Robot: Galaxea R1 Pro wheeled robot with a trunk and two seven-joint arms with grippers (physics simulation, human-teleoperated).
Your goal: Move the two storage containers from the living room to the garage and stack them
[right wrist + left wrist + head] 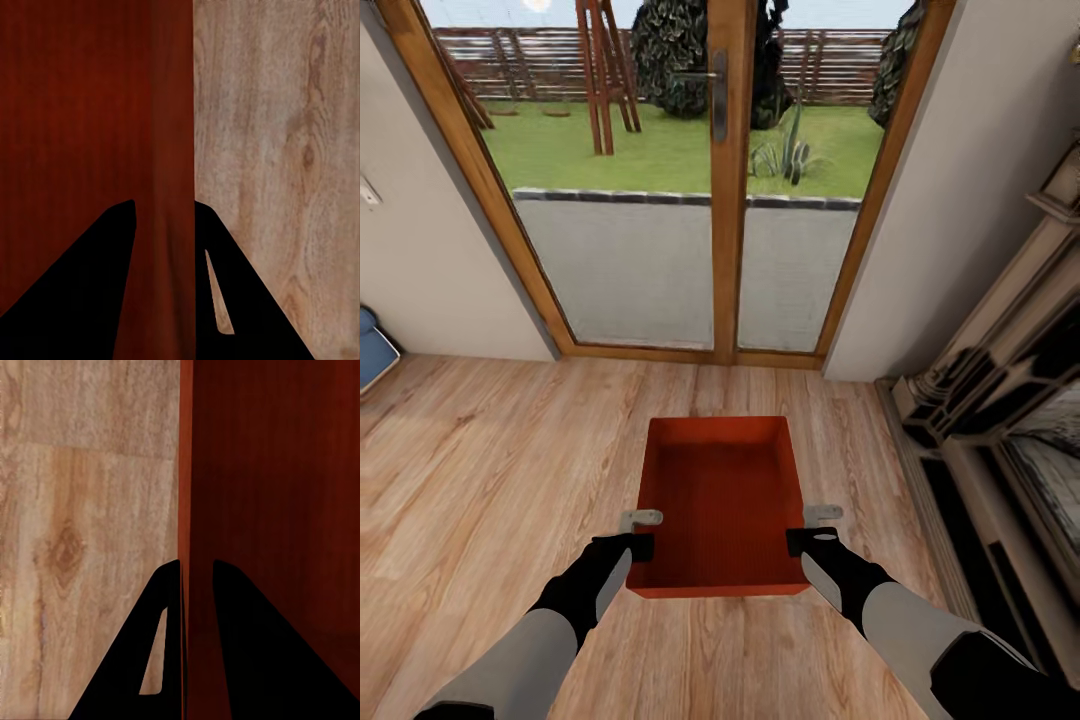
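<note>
One orange-red storage container (722, 500) hangs between my arms above the light wood plank floor (480, 450), before the glass patio doors (670, 180). My left gripper (641, 533) has its jaws pinching the container's left wall; my right gripper (806, 528) pinches the right wall, one finger inside, one outside.

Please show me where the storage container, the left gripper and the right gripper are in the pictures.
storage container (722, 490): head view, on its inside bottom.
left gripper (196, 607): left wrist view, on the container wall between its two fingertips.
right gripper (165, 247): right wrist view, on the container wall between its two fingertips.
</note>
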